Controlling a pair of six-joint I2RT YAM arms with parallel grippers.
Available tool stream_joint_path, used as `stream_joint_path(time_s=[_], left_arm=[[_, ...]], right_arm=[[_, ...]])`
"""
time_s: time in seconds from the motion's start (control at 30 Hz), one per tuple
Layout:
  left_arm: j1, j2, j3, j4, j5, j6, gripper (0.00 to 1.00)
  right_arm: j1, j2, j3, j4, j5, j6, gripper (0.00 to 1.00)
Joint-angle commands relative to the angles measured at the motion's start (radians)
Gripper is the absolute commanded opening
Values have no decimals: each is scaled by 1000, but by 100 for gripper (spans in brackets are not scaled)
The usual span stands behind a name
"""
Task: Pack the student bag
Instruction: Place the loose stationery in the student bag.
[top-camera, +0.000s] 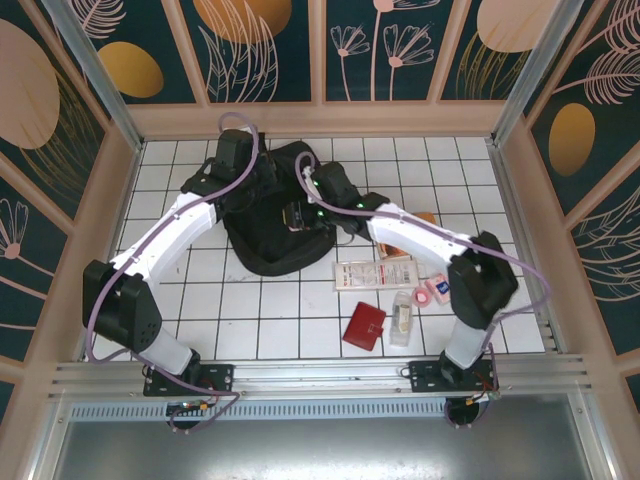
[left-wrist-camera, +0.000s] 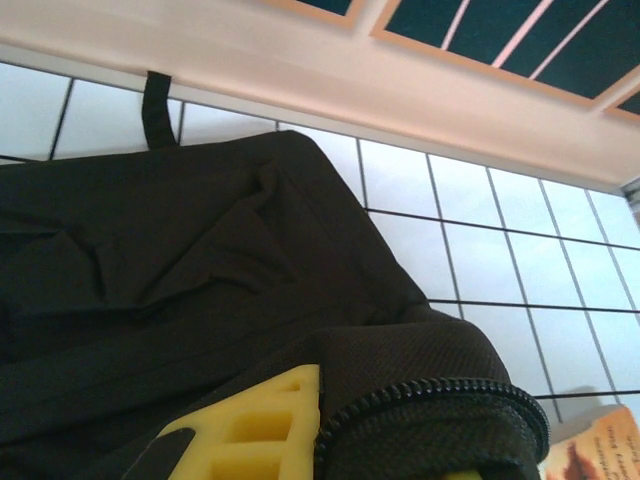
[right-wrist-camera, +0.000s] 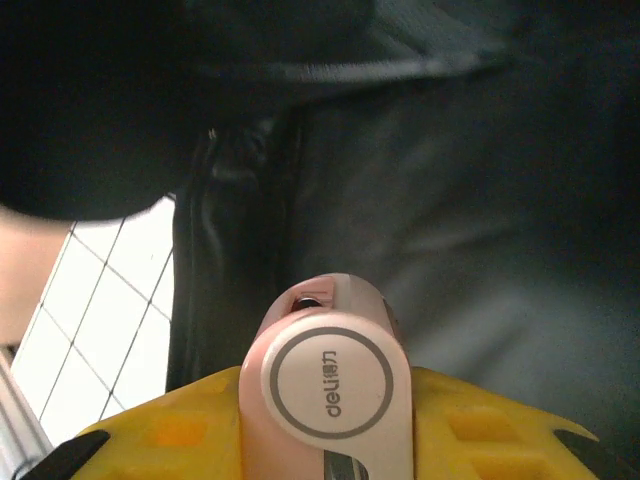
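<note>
My left end effector (left-wrist-camera: 385, 440) pinches the large black fabric backpack (left-wrist-camera: 200, 280). My right end effector (right-wrist-camera: 330, 430) clamps a pink round plastic case (right-wrist-camera: 328, 340).

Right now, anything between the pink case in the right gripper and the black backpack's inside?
Nothing visible. The pink rounded plastic case, held in the right gripper, faces the dark lining of the large black soft fabric backpack, with no object between them.
</note>
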Motion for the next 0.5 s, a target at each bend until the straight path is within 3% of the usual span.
stream_joint_path(time_s=[0.0,0.27,0.37,0.47], left_arm=[[2,-4,52,65,89,-35,0],[2,-25,6,127,163,-72,0],[2,-46,-30,159,158,-71,0],[5,-54,-42,148,97,-53,0]], right_arm=[[-6,116,103,22,53,115,35],[-24,370,399,34,240,288,41],[-36,439,480,80,219,310,50],[-41,494,561,84,183,305,68]])
